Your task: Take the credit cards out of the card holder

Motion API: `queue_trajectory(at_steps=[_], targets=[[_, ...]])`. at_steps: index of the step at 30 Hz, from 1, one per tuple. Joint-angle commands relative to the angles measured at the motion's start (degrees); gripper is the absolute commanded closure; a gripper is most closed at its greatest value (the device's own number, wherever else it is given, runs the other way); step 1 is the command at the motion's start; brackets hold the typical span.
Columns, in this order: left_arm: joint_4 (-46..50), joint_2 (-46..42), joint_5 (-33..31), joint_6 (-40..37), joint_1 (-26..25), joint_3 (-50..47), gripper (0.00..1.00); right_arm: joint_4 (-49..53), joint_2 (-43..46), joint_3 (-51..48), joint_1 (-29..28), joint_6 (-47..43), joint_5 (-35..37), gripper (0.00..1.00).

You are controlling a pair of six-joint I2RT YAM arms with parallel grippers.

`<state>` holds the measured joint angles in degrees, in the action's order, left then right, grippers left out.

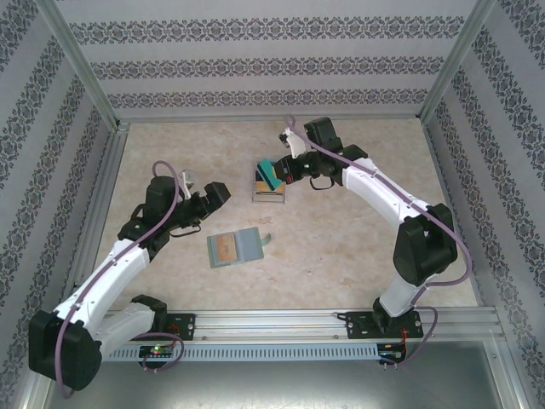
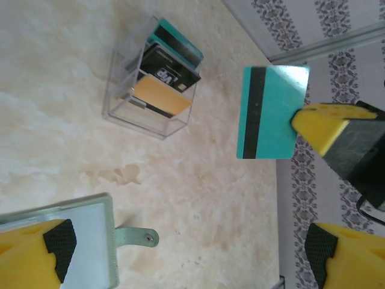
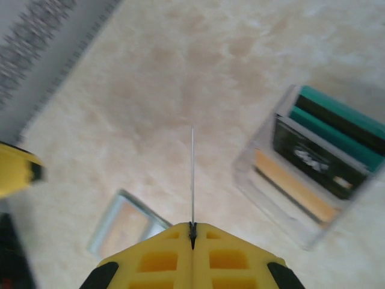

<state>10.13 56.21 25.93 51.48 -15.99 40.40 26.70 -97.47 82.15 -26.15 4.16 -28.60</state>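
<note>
Teal card [image 2: 271, 114] clamped in right end effector [image 3: 192, 232]; left end effector [image 2: 186, 250] open; orange card [image 1: 224, 249] left in card holder [image 1: 249, 244].

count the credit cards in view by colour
teal credit cards: 2
black credit card: 1
orange credit cards: 2
total: 5

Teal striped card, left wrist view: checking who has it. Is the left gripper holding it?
No, the right gripper pinches the teal striped card at its edge; the left gripper stands open.
</note>
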Motion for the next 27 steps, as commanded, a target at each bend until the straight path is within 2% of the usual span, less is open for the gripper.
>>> queue_trajectory(at_steps=[1, 5, 12, 18, 27], targets=[[4.79, -1.70, -4.33, -3.88, 0.76, 1.82, 0.01, 5.13, -2.07, 2.89, -1.41, -18.32, 9.81, 1.00], [6.53, -2.31, -5.27, -5.44, 0.74, 2.54, 0.01, 4.68, -4.24, 5.10, -2.50, -29.21, 17.09, 1.00], [8.35, -3.06, -5.26, -6.20, 0.70, 2.52, 0.01, 0.49, -7.80, 6.08, -4.22, -45.52, 23.65, 1.00], [9.51, -3.89, -5.44, -5.84, 0.78, 2.13, 0.01, -1.77, -11.49, 8.60, -5.00, -52.91, 25.04, 1.00], [11.49, -4.84, -6.84, -6.05, 0.70, 2.15, 0.01, -1.87, -16.30, 15.41, -5.02, -57.34, 24.61, 1.00]])
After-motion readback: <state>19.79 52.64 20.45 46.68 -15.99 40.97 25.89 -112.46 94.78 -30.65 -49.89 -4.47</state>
